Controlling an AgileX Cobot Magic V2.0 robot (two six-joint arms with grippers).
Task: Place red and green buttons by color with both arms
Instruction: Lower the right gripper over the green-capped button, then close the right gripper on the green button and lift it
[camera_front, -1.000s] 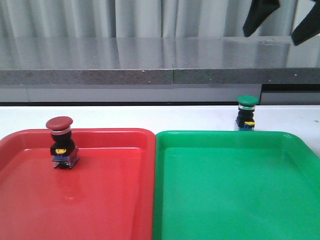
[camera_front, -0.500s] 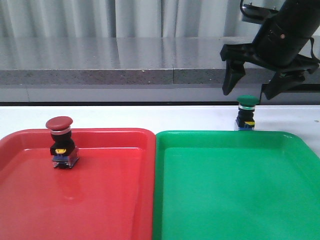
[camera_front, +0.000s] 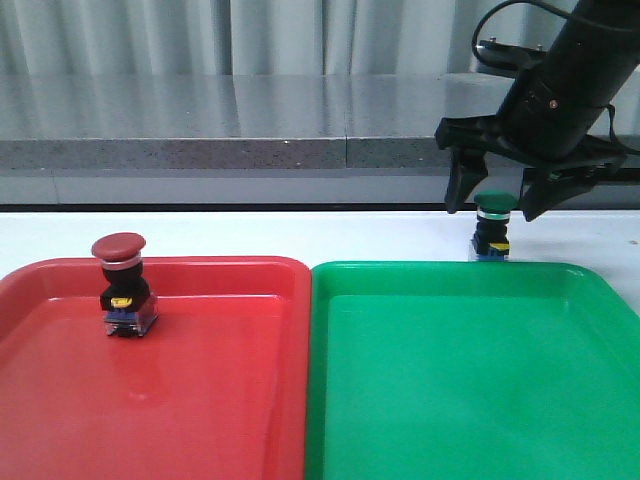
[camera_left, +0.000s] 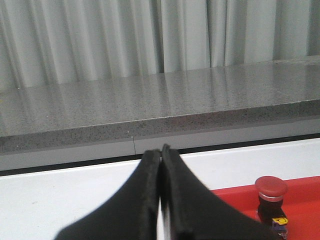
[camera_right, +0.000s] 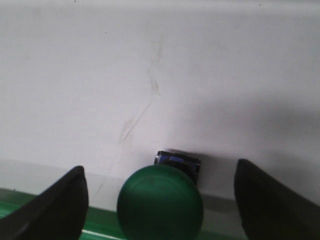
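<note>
no readable text, label, brand, number or sign shows on anything.

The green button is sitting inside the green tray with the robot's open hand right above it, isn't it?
Not quite. The green button isn't inside the green tray; it stands on the white table just behind the tray's far edge, as the front view shows. The rest is right: the right hand is open, right above it.

two buttons (camera_front: 122, 285) (camera_front: 493, 226), two trays (camera_front: 200, 420) (camera_front: 470, 400), two hands (camera_front: 492, 195) (camera_left: 161, 200)
</note>
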